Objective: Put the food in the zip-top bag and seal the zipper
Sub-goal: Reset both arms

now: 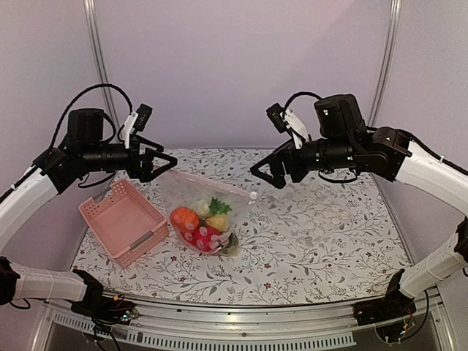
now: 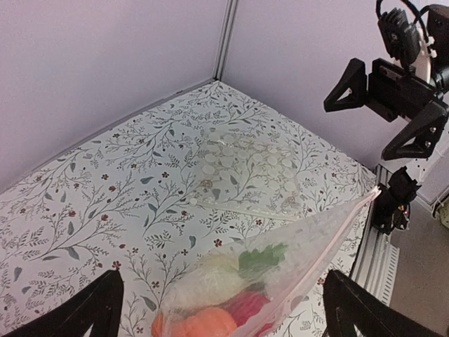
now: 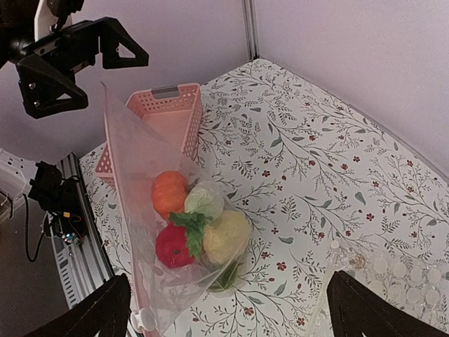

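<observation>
The zip-top bag (image 1: pixel 191 191) sits mid-table, clear and dotted, holding the food (image 1: pixel 201 223): orange, red, yellow, pale and green toys (image 3: pixel 196 225). Its zipper (image 3: pixel 121 210), a pinkish strip, runs along the bag's back edge and crosses the left wrist view (image 2: pixel 333 246). My left gripper (image 1: pixel 162 168) hangs open above the bag's left corner, holding nothing. My right gripper (image 1: pixel 268 178) hangs open to the right of the bag, also with nothing in it. In the left wrist view the bag (image 2: pixel 309 239) and food (image 2: pixel 210 316) lie below my open fingers (image 2: pixel 84 309).
The pink basket (image 1: pixel 121 219) stands left of the bag, close beside it. A flat patch of clear dotted plastic (image 2: pixel 245 172) lies on the flowered table (image 1: pixel 329 234) towards the right gripper; I cannot tell whether it belongs to the bag. Walls close the back and sides.
</observation>
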{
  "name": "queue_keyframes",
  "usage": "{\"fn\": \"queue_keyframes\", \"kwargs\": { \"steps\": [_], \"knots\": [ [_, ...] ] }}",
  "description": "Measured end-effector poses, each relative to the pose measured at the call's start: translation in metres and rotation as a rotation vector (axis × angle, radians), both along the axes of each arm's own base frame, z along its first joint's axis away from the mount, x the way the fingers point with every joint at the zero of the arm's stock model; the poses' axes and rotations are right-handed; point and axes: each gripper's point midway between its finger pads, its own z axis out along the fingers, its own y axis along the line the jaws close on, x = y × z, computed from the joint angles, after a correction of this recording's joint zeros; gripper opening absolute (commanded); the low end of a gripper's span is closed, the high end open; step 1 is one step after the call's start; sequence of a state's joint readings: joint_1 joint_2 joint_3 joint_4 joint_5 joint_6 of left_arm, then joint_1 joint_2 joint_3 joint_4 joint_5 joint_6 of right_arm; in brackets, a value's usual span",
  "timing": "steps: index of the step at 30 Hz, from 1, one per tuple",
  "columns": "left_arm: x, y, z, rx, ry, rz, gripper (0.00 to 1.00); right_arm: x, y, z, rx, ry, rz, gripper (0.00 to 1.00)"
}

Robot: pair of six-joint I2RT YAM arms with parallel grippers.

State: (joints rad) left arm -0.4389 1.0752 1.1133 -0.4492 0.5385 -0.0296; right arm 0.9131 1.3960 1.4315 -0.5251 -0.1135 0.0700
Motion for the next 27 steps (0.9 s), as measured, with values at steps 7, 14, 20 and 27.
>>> {"fn": "queue_keyframes", "kwargs": {
  "steps": [7, 14, 20, 27],
  "knots": [
    [0.026, 0.025, 0.01, -0.053, 0.035, 0.178, 0.99, 0.021, -0.019, 0.01, 0.05, 0.024, -0.11, 0.99],
    [0.062, 0.083, 0.014, -0.114, 0.058, 0.487, 1.0, 0.064, -0.06, -0.01, 0.059, 0.096, -0.294, 0.99],
    [0.085, 0.142, -0.02, -0.114, 0.093, 0.748, 1.0, 0.101, -0.113, -0.049, 0.028, 0.165, -0.467, 0.99],
    [0.095, 0.222, -0.058, -0.095, 0.099, 1.049, 1.0, 0.133, -0.2, -0.107, -0.023, 0.24, -0.697, 0.99]
  ]
}}
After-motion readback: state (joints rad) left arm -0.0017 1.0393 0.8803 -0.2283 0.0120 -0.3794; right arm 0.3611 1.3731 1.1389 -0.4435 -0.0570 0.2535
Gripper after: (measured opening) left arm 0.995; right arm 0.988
